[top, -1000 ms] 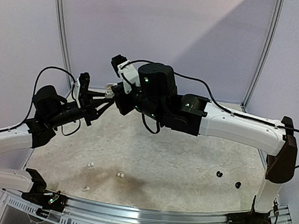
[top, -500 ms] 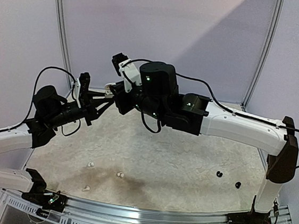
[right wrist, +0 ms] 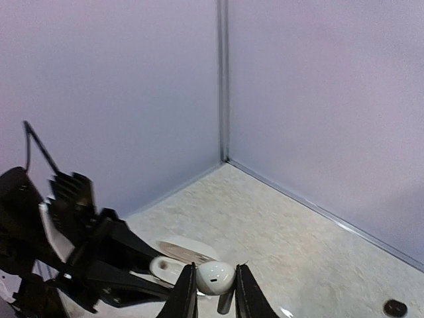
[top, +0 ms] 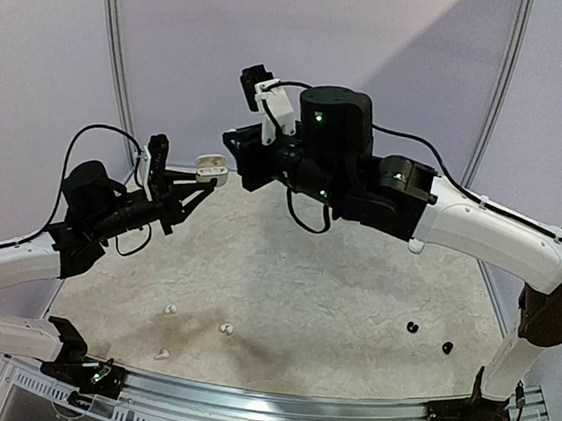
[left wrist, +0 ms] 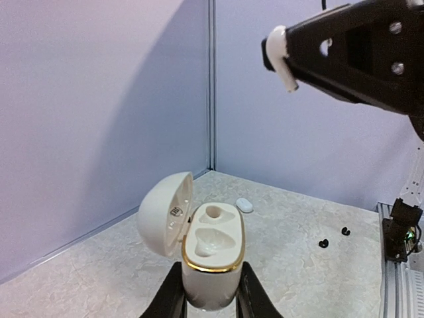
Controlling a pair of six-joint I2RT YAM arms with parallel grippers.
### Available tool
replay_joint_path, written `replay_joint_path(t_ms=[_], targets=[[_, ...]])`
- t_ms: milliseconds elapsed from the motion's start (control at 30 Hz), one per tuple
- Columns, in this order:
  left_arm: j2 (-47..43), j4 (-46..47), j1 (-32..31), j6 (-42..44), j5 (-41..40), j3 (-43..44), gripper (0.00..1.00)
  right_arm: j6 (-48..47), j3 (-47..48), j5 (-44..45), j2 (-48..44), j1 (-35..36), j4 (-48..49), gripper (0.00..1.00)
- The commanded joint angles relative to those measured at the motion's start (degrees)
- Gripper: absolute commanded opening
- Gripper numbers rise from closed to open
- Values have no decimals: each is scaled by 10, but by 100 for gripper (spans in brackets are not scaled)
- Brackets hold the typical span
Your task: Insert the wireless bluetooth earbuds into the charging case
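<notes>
One earbud aloft: a white earbud (right wrist: 215, 278) is pinched between the fingers of the right hand (right wrist: 214, 270), high over the counter (top: 332, 296) and above the case.
Charging case: the white, gold-rimmed charging case (left wrist: 213, 246) is held upright off the counter. Its lid is hinged open to one side and both sockets show empty.
Left hand: the left hand (left wrist: 211, 295) is closed narrow on the case's lower body.
Loose pieces: three white earbuds (top: 169, 309) lie on the counter near the left arm's base. Two black earbuds (top: 412, 327) lie well apart from them on the right side.
Step in hand: this looks like the first earbud being brought to the case, since nothing is seated yet.
Next move: the right hand needs to come down toward the open sockets and turn the earbud so its shape matches one socket. It should press the earbud home before the fingers part, with the left hand holding the case steady.
</notes>
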Motion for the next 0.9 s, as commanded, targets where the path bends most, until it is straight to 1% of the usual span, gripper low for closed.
replay_joint_path(t_ms=[0,33,67,167,233,333,433,533,633,767,867], targets=[[-9,3,-9,-28,-12,-6,0,122,24,123,-19,-42,-240,0],[-9,3,-8,-27,-13,-8,0,156,23,133,-16,-54,-301,0],[-10,3,-8,-26,-14,-9,0,216,17,130,-15,-69,-356,0],[-10,4,-8,-19,-14,-11,0,319,-22,91,1,-95,-483,0],[-10,4,-8,-16,-14,-12,0,375,-54,53,18,-105,-533,0],[-9,4,-8,-15,-13,-12,0,410,-94,-2,50,-107,-582,0],[-8,5,-8,-14,-12,-14,0,422,-143,-68,75,-108,-576,0],[-10,6,-8,-14,-12,-15,0,423,-190,-145,92,-114,-545,0],[-13,4,-8,-9,-12,-15,0,425,-223,-198,107,-115,-512,0],[-18,0,-8,-4,-13,-15,0,422,-243,-227,124,-115,-496,0],[-19,1,-8,-2,-13,-14,0,417,-255,-252,140,-115,-480,3]])
